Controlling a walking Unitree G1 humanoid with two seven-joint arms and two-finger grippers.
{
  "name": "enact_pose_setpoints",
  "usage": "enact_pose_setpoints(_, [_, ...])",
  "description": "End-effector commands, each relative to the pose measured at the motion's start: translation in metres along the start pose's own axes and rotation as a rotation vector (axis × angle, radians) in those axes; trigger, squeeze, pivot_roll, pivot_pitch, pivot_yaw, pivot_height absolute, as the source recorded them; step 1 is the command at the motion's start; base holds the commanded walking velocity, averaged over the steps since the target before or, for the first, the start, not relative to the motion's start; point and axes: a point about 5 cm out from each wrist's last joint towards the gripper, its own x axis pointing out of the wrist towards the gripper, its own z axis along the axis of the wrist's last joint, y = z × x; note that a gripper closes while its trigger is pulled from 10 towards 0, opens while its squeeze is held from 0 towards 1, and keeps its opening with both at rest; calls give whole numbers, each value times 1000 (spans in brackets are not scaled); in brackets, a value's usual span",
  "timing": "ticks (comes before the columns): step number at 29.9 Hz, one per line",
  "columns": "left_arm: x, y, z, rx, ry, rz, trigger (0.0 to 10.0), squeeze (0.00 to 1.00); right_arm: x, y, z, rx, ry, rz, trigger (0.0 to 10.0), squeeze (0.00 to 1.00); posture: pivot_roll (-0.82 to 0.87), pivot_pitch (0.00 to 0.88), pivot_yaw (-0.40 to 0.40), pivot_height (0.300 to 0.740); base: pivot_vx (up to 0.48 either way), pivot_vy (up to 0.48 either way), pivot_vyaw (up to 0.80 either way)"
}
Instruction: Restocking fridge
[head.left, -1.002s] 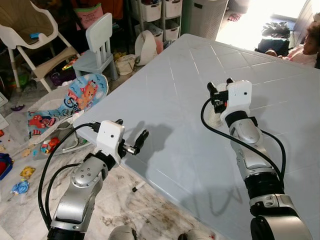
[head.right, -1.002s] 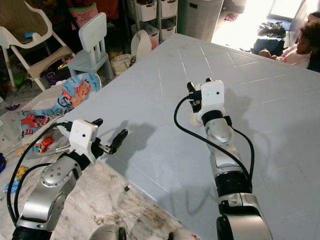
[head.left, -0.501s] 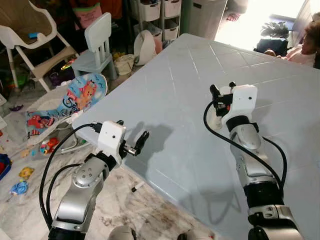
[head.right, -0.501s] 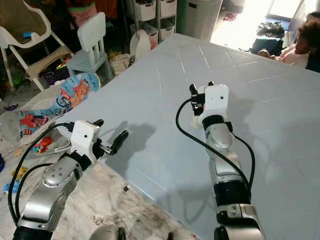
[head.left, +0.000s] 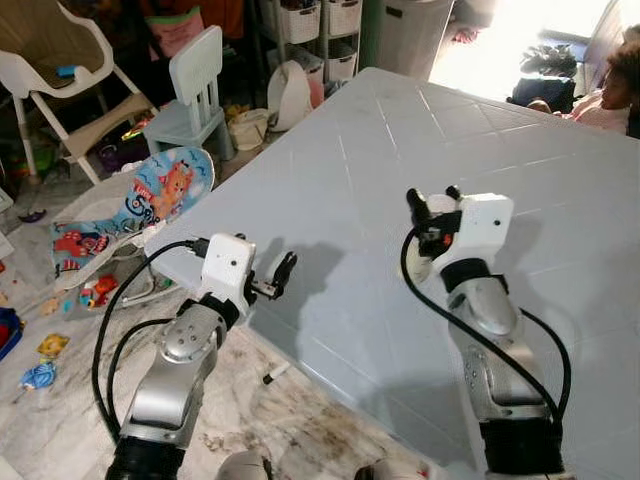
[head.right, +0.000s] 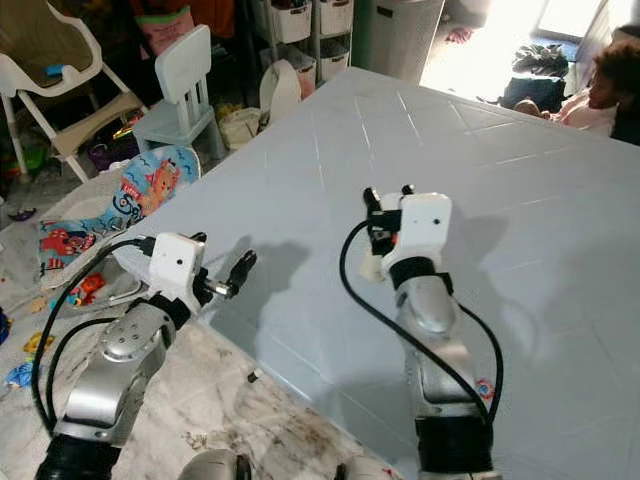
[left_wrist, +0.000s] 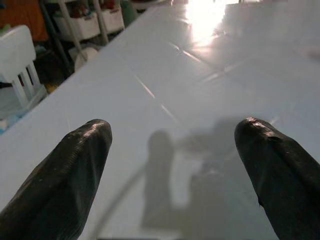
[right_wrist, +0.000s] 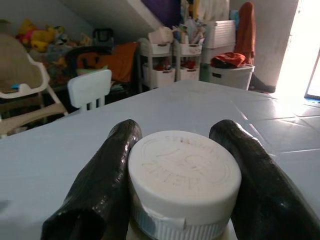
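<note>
I'm looking down on a large pale blue tiled table (head.left: 520, 150) whose near corner juts out over a marbled floor (head.left: 60, 420) strewn with toys. Off its left edge I see a small white child's chair (head.left: 195, 85), a white high chair (head.left: 50, 70) and a colourful baby bouncer (head.left: 150, 195); behind them stand white storage bins on shelves (head.left: 320, 20) and a ribbed hamper (head.left: 412, 35). Strong daylight floods in past the far corner, where a person (head.left: 615, 90) sits.

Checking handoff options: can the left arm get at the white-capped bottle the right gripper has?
Probably yes. The left gripper hangs open at the table's near edge, with bare tabletop between it and the white-capped bottle. But the right gripper flanks the cap with both fingers, so only the body below it is free to grasp.
</note>
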Motion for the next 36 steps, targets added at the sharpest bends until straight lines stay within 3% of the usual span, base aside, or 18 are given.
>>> enact_pose_setpoints(1, [0, 2, -5, -2, 17, 14, 10000, 0, -3, 4, 5, 9, -7, 8, 10000, 0, 41, 0, 4, 740, -304, 0, 0])
enact_pose_setpoints(21, [0, 0, -10, 3, 17, 24, 10000, 0, -11, 2, 1, -7, 39, 19, 10000, 0, 37, 0, -4, 740, -328, 0, 0])
enact_pose_setpoints(36, [0, 0, -12, 13, 17, 22, 10000, 0, -11, 6, -1, -16, 45, 54, 10000, 0, 42, 0, -7, 740, -324, 0, 800])
